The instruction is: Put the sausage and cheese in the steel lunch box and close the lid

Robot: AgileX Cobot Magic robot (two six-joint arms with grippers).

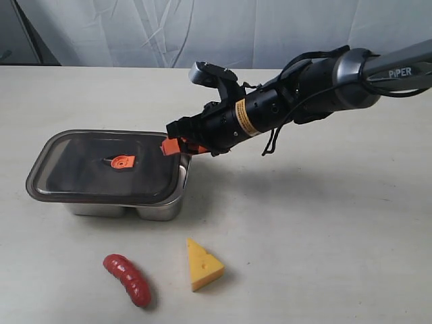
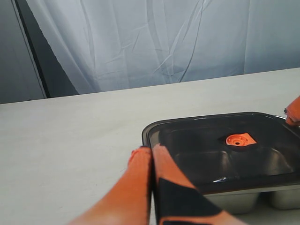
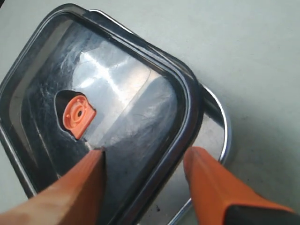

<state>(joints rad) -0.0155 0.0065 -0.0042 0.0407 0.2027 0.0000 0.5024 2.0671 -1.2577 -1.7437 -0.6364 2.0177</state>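
The steel lunch box stands at the table's left with the dark lid lying on it, shifted so a strip of the box's right end shows. The orange valve marks the lid's centre. My right gripper reaches across and is open, its fingers straddling the lid's right edge without closing on it. In front of the box, the red sausage and the yellow cheese lie on the table. My left gripper is shut and empty, raised well above the table.
A pale curtain hangs behind the beige table. The right arm stretches diagonally over the table's middle. The left arm is outside the exterior view.
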